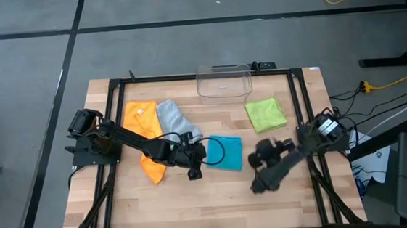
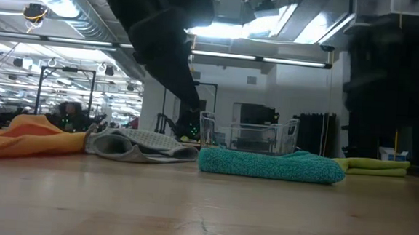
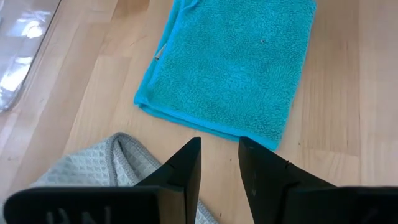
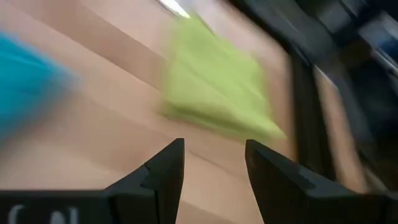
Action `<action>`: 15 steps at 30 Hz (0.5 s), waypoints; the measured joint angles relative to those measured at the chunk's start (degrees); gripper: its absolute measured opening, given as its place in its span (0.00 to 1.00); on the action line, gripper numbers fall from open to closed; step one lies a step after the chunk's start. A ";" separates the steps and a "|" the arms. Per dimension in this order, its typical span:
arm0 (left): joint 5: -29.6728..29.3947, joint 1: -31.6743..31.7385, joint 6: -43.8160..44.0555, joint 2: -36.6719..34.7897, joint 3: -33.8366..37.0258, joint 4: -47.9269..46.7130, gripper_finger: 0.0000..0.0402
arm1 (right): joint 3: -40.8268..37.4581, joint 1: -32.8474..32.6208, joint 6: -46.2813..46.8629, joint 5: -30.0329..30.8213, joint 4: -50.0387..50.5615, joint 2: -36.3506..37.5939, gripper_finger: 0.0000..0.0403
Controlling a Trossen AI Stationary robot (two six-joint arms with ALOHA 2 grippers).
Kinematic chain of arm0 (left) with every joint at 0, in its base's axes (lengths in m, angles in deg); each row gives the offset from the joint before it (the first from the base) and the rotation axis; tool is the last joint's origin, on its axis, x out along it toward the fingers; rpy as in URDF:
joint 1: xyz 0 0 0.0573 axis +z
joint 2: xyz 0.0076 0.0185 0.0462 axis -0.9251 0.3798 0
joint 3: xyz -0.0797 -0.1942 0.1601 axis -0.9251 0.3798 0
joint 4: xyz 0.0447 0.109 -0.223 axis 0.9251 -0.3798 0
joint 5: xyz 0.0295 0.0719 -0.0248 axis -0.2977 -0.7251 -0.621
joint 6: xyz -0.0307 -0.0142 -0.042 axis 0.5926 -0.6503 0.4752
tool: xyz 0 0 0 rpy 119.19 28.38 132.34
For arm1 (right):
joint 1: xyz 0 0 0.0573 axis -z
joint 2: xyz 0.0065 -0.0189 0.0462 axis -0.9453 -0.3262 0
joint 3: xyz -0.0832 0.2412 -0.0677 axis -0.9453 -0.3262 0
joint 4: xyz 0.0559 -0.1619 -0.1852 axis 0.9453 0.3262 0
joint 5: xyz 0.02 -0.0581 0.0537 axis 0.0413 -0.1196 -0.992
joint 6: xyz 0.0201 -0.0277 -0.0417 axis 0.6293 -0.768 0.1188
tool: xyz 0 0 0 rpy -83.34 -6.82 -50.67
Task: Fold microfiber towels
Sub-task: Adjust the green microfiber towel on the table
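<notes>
Four towels lie on the wooden table. The orange towel lies rumpled at the far left, with the light grey towel bunched beside it. The teal towel lies flat and folded at the middle. The lime green towel lies folded at the far right. My left gripper is open and empty, over the grey towel's near end, just short of the teal towel's edge. My right gripper is open and empty, between the teal and green towels, pointing at the green one.
A clear plastic bin stands at the table's far edge, between the grey and green towels. A black frame rail runs along the table's sides. Bare wood spans the near half of the table.
</notes>
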 joint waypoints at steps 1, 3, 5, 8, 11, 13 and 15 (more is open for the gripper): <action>0.00 0.00 0.50 0.00 0.00 0.00 0.25 | -2.10 1.48 0.06 -3.47 0.05 0.42 0.43; -0.02 0.00 1.21 0.02 -0.01 -0.01 0.25 | -5.26 4.13 -0.32 -7.55 0.02 1.94 0.43; -0.04 0.10 1.30 0.02 -0.01 -0.01 0.25 | -6.84 6.14 -2.04 -6.68 -0.28 4.40 0.43; -0.04 0.64 1.51 0.02 0.00 -0.02 0.25 | -7.11 8.49 -4.79 0.94 -0.73 9.06 0.43; -0.08 1.46 1.79 0.04 0.00 0.00 0.25 | -8.19 11.49 -6.24 6.17 -1.17 14.34 0.43; -0.09 2.09 2.15 0.04 -0.01 0.03 0.25 | -10.04 13.78 -8.64 4.92 -4.07 18.66 0.43; -0.09 2.63 2.86 0.04 0.00 0.00 0.25 | -12.82 16.08 -14.99 0.45 -10.86 23.57 0.42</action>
